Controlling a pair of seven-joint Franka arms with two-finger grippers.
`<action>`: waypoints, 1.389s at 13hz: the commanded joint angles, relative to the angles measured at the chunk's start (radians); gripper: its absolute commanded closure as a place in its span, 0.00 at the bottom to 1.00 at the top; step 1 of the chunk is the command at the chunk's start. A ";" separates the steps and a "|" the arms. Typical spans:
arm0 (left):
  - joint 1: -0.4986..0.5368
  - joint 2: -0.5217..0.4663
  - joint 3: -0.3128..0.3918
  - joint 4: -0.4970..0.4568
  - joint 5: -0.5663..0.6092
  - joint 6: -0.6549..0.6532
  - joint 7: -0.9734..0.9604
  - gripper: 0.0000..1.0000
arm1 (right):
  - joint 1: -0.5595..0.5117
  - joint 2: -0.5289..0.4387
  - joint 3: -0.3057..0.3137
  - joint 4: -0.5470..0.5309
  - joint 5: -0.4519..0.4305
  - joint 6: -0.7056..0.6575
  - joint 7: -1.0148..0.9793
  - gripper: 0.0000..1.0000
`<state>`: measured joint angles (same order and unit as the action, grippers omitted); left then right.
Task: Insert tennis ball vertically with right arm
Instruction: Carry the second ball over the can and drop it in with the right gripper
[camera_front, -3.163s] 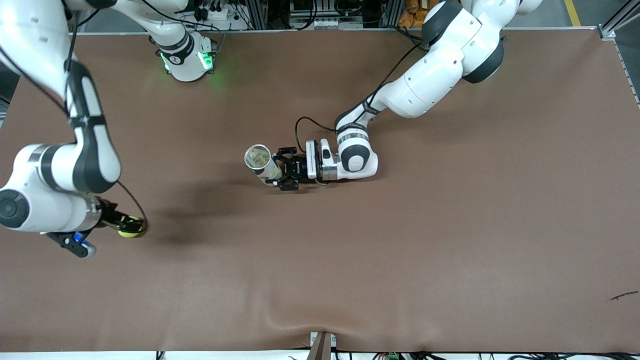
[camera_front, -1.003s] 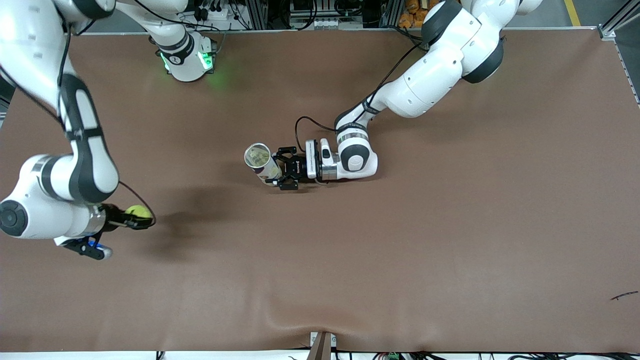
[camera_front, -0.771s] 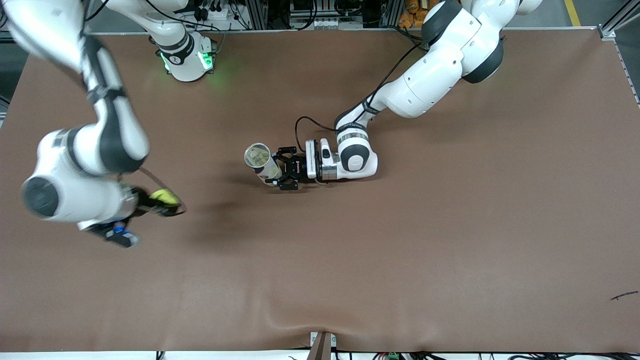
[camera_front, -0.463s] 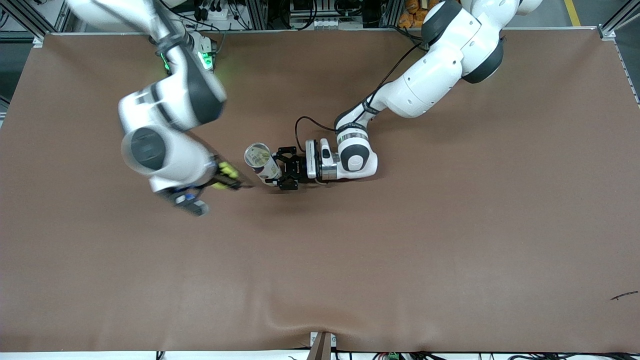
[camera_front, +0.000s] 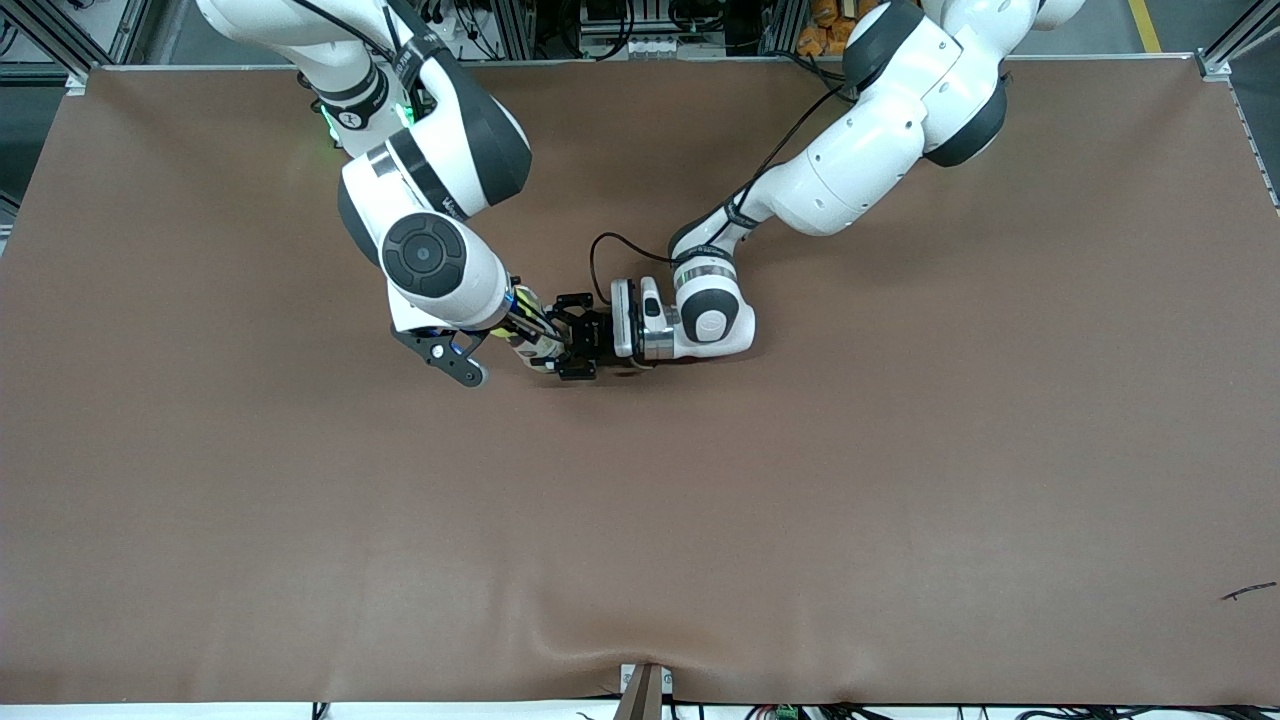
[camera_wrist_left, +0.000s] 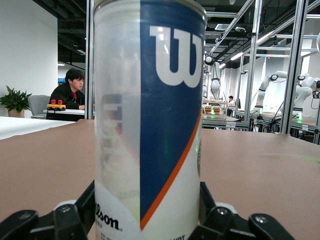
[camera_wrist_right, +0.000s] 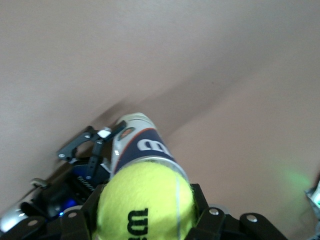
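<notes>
Ball over the can

The right gripper (camera_wrist_right: 145, 220) pinches the ball (camera_wrist_right: 145, 202) just above the can (camera_wrist_left: 150, 120). The left gripper (camera_front: 572, 345) clamps the upright can near the table (camera_front: 800, 500) middle.

Both Franka arms, right arm (camera_front: 430, 190) and left arm (camera_front: 860, 150), are glossy white with rounded shells and black joint bands, a green light glowing on the right arm's base (camera_front: 370, 115), black cables (camera_front: 600, 245) trailing to black skeletal grippers.
</notes>
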<state>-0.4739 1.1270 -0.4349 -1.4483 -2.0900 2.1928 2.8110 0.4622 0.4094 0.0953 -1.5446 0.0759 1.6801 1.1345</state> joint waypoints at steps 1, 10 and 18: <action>0.009 0.033 -0.019 -0.007 -0.047 -0.012 0.286 0.20 | 0.004 -0.026 -0.008 -0.032 0.008 -0.023 0.024 0.27; 0.008 0.033 -0.019 -0.007 -0.048 -0.012 0.286 0.20 | 0.023 -0.017 -0.008 -0.032 0.030 -0.019 0.045 0.00; 0.017 0.024 -0.019 -0.020 -0.045 -0.010 0.274 0.13 | -0.081 -0.052 -0.020 0.000 0.025 -0.030 -0.094 0.00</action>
<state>-0.4744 1.1284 -0.4332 -1.4524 -2.0900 2.1932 2.8114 0.4527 0.3949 0.0721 -1.5422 0.0950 1.6630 1.1353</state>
